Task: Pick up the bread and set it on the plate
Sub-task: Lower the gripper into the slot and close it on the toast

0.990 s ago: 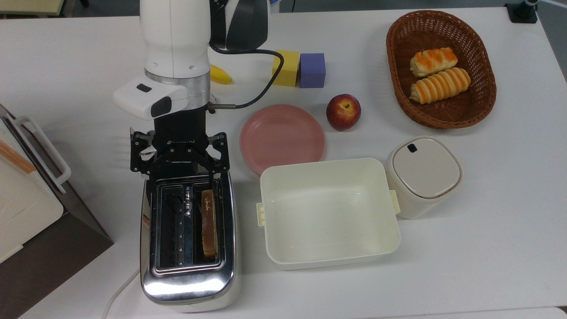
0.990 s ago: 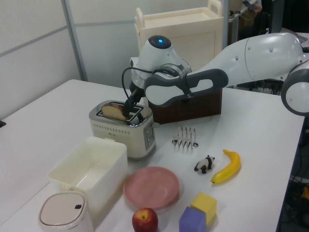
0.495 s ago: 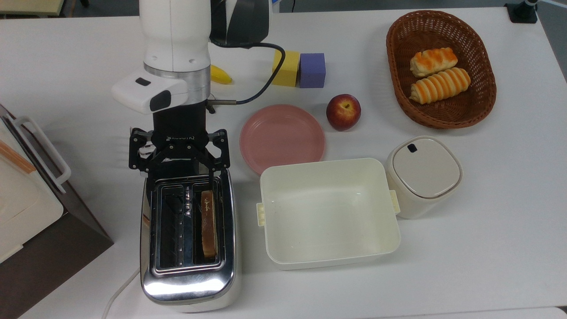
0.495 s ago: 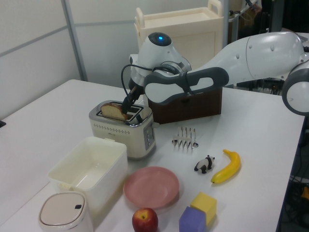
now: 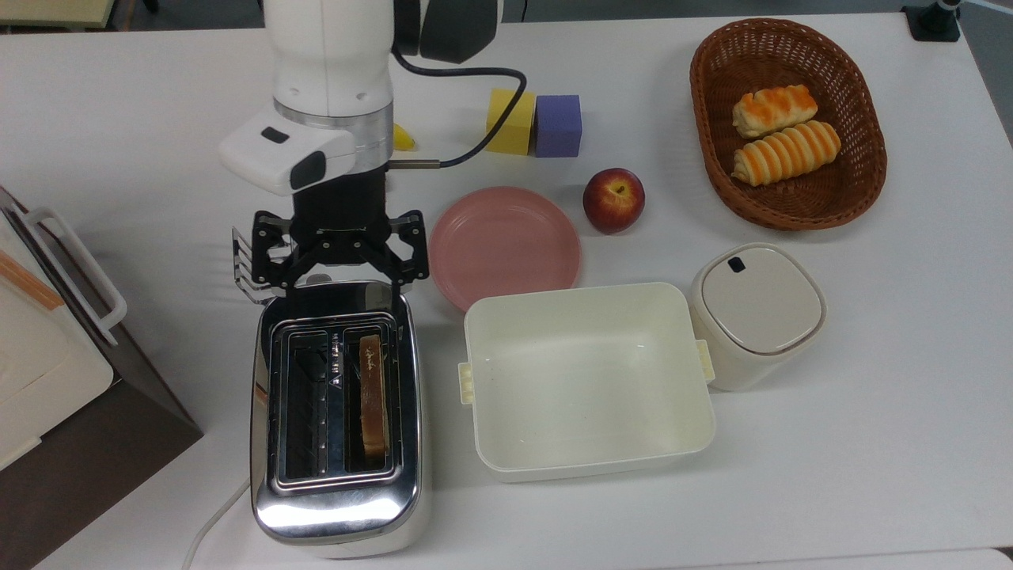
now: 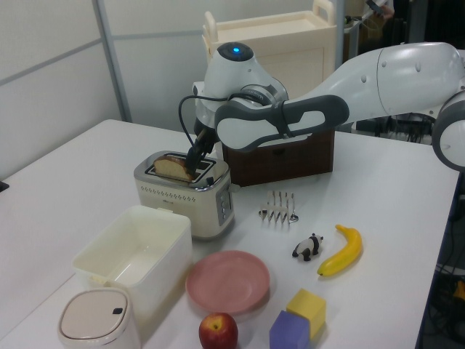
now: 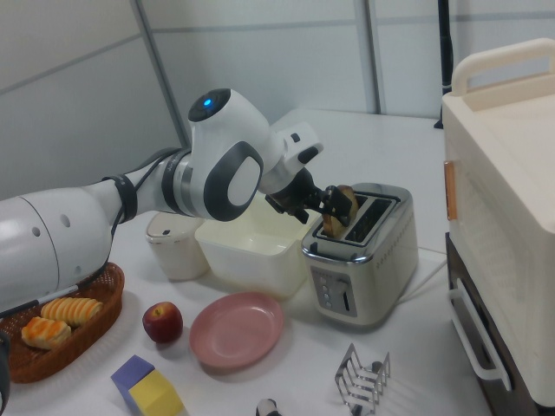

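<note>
The bread (image 5: 372,396) stands upright in the toaster's (image 5: 336,507) slot, the gripper (image 5: 340,273) hovers at one end with fingers spread, and the pink plate (image 5: 506,247) on the counter waits bare, so the lift has yet to begin.

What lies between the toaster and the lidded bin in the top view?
The cream tub lies between the toaster and the lidded bin, as the top view shows; it is empty.

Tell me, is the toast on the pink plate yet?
Not yet. The bread stands in a slot of the toaster, and the plate has nothing on it. The gripper is at the toaster's end, fingers spread, holding nothing. Grabbing the slice, lifting it out and carrying it to the plate are all left.
</note>
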Controlling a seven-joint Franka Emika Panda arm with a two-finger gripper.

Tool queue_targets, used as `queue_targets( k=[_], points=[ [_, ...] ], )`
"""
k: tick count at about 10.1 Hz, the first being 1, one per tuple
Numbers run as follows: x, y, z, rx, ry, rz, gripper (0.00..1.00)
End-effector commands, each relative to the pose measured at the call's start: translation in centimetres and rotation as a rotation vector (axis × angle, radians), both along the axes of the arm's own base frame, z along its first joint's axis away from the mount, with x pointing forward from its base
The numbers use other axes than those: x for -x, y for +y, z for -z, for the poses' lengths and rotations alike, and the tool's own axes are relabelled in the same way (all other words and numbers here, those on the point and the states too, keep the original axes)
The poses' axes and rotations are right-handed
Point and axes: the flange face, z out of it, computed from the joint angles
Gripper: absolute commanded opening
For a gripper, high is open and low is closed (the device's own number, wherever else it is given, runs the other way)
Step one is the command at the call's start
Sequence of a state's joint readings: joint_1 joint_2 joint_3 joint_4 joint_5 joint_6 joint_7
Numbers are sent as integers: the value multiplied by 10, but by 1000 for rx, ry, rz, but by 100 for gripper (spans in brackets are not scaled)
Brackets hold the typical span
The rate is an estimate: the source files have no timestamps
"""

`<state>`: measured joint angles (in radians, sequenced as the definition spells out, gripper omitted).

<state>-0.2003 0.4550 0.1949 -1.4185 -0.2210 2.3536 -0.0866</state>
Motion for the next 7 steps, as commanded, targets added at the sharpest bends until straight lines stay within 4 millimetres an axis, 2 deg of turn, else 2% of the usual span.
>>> queue_targets(
  k=[1,4,7],
  points=[
    [8,15,-3,7,13,-11,100],
    [2,8,7,6,3,-9,100],
    [-5,-6,1,-3,-86,1,100]
  ],
)
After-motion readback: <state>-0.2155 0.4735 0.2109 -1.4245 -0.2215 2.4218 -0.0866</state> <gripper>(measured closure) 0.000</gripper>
